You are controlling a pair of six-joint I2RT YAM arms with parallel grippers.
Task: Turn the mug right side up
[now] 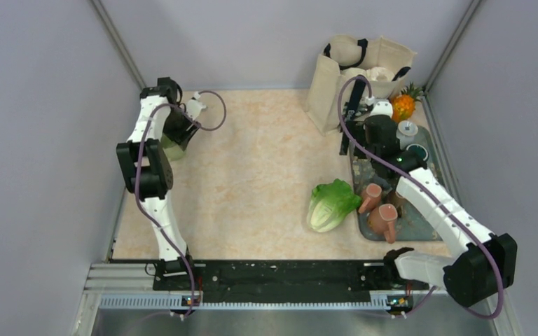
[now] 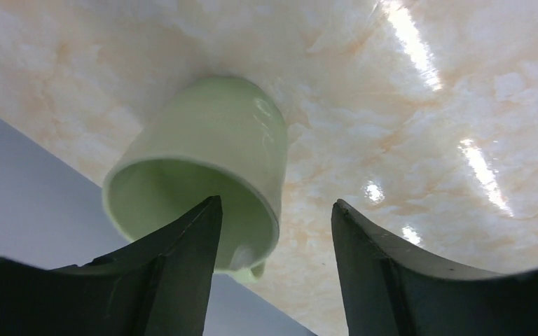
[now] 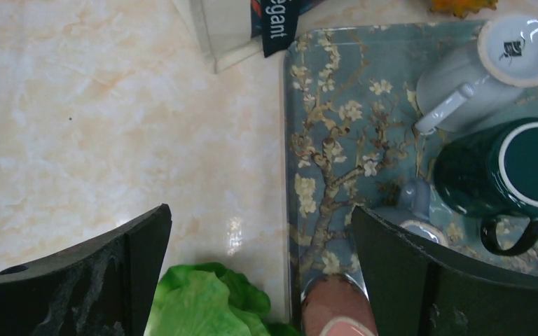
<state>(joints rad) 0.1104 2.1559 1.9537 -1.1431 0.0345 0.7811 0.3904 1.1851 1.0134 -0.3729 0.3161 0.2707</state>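
Text: only readable bit is white letters "egant" on a black strap hanging at the far edge of right wrist view; start of the word is cut off. White mug has a small dark logo on its base, too small to read. Nothing else legible.

Surface: table is glossy, beige-orange marble look, w/ light streaks reflecting in both wrist views. Black rail runs along the near edge w/ both arm bases on it. Plain grey wall panels on left, far and right sides, metal posts in the far corners.

Green mug sits by the table's left edge, toward the far-left corner, right beside the grey panel. Mouth faces the wrist cam, base end toward the table.

Left tool: jaws apart, not gripping. One finger is in front of the mug mouth, the other is clear of the mug wall.

Right tool: spread wide, nothing in it, over the left edge of the tray, which has a blossom print.

Tray is along the table's right edge and carries the white mug, a dark green mug and brown mugs. Lettuce touches the tray's left edge. Tote bag and pineapple are in the far-right corner.
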